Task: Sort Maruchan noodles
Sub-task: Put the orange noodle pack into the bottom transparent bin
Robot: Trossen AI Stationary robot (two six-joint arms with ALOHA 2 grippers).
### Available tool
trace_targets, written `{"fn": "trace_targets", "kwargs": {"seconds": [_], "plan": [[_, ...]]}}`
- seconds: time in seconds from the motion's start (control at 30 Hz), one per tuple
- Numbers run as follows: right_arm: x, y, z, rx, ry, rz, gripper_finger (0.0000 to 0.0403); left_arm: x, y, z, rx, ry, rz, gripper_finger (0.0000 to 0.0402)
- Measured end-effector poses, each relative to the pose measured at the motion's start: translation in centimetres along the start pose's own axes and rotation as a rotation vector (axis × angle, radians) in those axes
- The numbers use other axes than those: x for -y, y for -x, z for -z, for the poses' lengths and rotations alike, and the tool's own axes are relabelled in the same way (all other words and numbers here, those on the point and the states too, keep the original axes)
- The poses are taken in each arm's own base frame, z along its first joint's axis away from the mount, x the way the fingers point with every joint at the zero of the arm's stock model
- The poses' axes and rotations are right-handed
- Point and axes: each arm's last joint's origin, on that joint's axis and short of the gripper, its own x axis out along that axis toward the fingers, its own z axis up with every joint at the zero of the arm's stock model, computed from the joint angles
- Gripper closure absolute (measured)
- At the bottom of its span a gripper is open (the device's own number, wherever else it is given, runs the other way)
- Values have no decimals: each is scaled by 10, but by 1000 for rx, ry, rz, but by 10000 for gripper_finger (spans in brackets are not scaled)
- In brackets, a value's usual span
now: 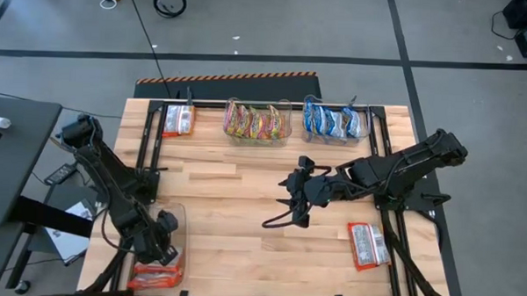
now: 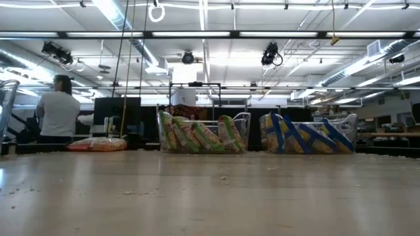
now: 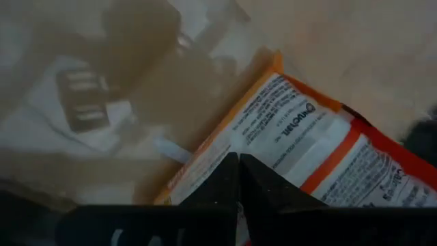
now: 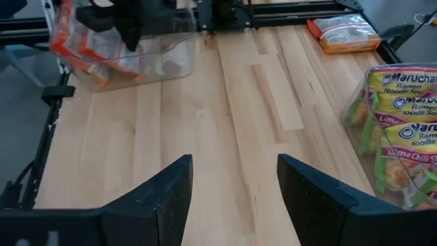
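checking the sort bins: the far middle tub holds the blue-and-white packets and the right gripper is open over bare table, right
Not quite. In the high view the far middle tub holds the yellow-green packets; the blue-and-white packets fill the tub beside it. The right gripper is open over bare table.

Light: the room was lit evenly by ceiling strip lights (image 2: 197, 33).
Shadows: only soft ones were cast on the table (image 1: 244, 209).
Blur: the packet (image 3: 328, 150) before the left gripper (image 3: 239, 179) was rendered soft.
Glare: ceiling fixtures were blown out.

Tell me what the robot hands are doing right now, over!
Left hand shut, down in the near-left tub over a red noodle packet. Right hand open, empty, mid-table. Two red packets loose. Nothing in the way.
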Motion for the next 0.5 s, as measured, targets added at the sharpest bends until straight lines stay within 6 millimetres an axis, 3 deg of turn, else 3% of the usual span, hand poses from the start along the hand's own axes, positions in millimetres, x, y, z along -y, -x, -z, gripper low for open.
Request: {"fn": "trace_targets", "kwargs": {"seconds": [0.17, 0.33, 0.5], "plan": [[0, 0, 1, -6, 5, 1, 183, 9, 2, 5, -106, 31, 63, 389], [-1, 1, 3, -25, 17, 3, 183, 21, 12, 14, -191, -64, 116, 395], [-3, 2, 5, -38, 77, -2, 183, 24, 22, 16, -154, -99, 65, 396]]}}
